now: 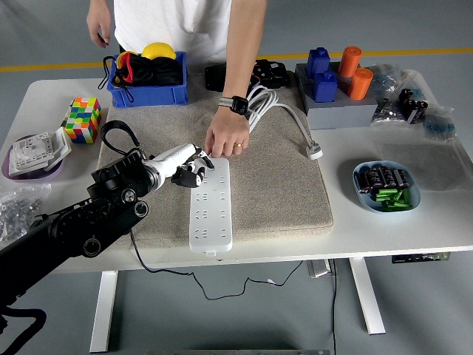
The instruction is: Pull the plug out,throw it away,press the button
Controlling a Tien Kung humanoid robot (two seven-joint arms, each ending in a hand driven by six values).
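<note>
Pressing left hand's fingertip on power strip's (211, 203) far end | fingers curled, grip unclear | strip's long axis runs near-far | person's hand (225, 139) holds far end | right arm unseen

- No readable text, brand, number or sign anywhere in the head view.
- power strip (211, 204): white face, sockets and a button, no legible marking.
- Rubik's cube (82, 120), left of the power strip: plain coloured squares, no print.
- blue bin (148, 83), behind the power strip: no label visible.
- blue and orange containers (337, 73), far right of the power strip: too small to tell any print.
- person's wristwatch (236, 103): face not legible.
</note>
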